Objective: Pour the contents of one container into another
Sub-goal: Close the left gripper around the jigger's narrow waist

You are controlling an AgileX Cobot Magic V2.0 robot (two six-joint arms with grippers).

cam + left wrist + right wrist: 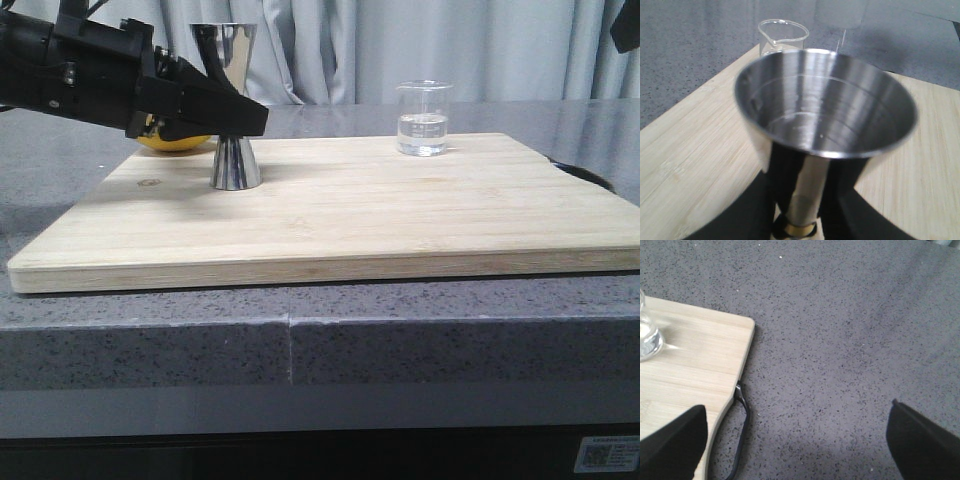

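I'm holding the left end effector (235,118) at the jigger's (234,160) waist on the board's (330,215) left; whether it's pinching, I can't tell. The beaker (423,118) is standing untouched, still holding liquid. My right end effector (795,440) is spread over the worktop (850,330). Pouring isn't started.

The front cam is set low, about level with the grey speckled stone table (300,340), looking straight across the pale bamboo board (330,215). The left wrist cam is jammed right up over the shiny steel hourglass jigger (825,107). The right wrist cam is aimed down from higher. The small clear glass beaker (423,118) is caught in all three.
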